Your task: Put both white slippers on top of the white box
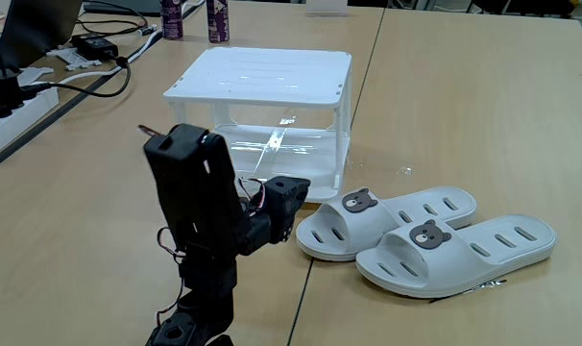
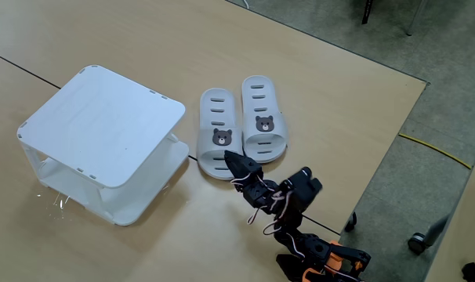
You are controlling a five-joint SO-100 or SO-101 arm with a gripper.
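The two white slippers lie side by side on the wooden table, each with a bear face badge: one [image 1: 416, 207] [image 2: 218, 141] nearer the box, the other [image 1: 483, 245] [image 2: 261, 117] beside it. To their left in both fixed views stands the white box [image 1: 262, 72] [image 2: 104, 125], a two-tier rack with nothing on its flat top. My black arm is folded low. My gripper [image 1: 303, 190] [image 2: 230, 158] looks shut and holds nothing. Its tip is just short of the end of the nearer slipper, between that slipper and the rack.
Cables, a power strip [image 1: 8, 111] and an adapter lie at the table's far left. Two purple cans [image 1: 217, 19] stand behind the rack. In the fixed view from above, the table edge [image 2: 394, 133] runs on the right, with floor and a yellow cable [image 2: 433, 149] beyond.
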